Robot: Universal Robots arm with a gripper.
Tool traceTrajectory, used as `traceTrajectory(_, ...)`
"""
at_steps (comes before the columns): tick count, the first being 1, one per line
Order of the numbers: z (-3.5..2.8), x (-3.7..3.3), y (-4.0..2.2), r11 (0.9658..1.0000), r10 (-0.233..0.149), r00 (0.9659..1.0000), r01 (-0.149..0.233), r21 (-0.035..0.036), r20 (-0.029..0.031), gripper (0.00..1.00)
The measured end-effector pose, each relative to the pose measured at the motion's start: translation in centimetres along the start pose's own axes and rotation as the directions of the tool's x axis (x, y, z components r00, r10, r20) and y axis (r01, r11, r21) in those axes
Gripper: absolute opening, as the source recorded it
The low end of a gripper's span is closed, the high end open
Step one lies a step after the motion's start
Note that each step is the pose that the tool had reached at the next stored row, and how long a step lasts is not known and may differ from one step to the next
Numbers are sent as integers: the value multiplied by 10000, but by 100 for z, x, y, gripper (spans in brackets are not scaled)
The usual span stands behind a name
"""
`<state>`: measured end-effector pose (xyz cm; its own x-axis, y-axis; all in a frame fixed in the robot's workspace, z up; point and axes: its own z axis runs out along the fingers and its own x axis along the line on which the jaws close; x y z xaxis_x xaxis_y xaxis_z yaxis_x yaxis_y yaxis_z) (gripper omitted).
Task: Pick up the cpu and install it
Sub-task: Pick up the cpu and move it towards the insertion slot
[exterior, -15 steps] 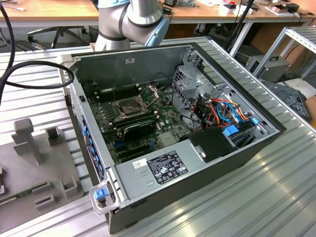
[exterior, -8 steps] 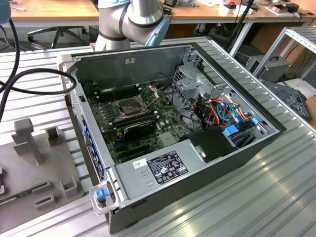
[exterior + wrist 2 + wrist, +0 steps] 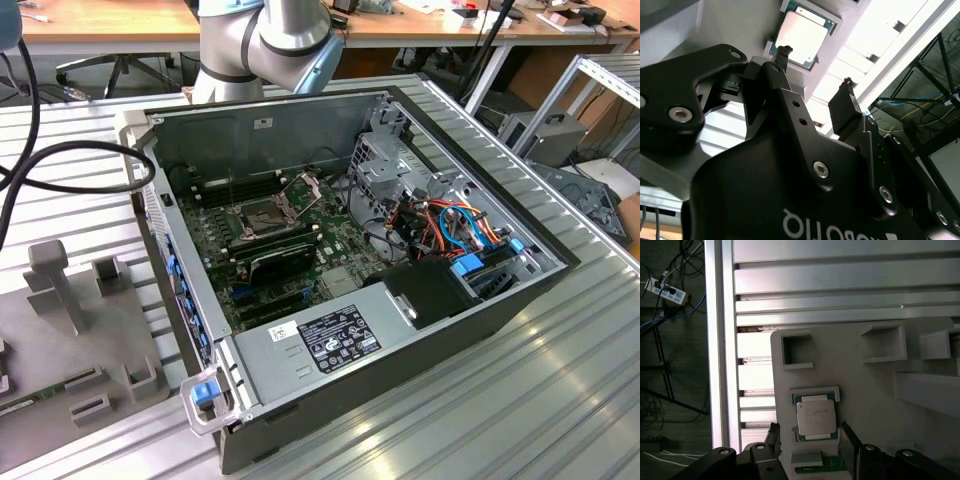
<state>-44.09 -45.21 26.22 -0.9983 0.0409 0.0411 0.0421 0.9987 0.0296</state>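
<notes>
The gripper (image 3: 809, 429) is kept with its jaws partly open and nothing gripped. The cpu (image 3: 815, 417) is seen between them, near the grey tray's (image 3: 865, 385) edge.

An open computer case (image 3: 470, 325) is seen lying on a ribbed aluminium table (image 3: 560, 400). A green motherboard (image 3: 330, 238) is exposed inside it, and the dark socket (image 3: 265, 215) is shown with its metal frame swung open. Orange and blue cables (image 3: 455, 225) are bundled toward the exterior view's right. A grey fixture plate (image 3: 60, 350) is set beside the case on the exterior view's left, and the arm (image 3: 265, 40) is seen behind the case.
</notes>
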Motion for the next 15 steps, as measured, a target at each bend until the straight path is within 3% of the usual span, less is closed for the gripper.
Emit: traceTrajectory(15, 0, -2, -52, 10000, 0, 10000, 0, 3, 0, 60)
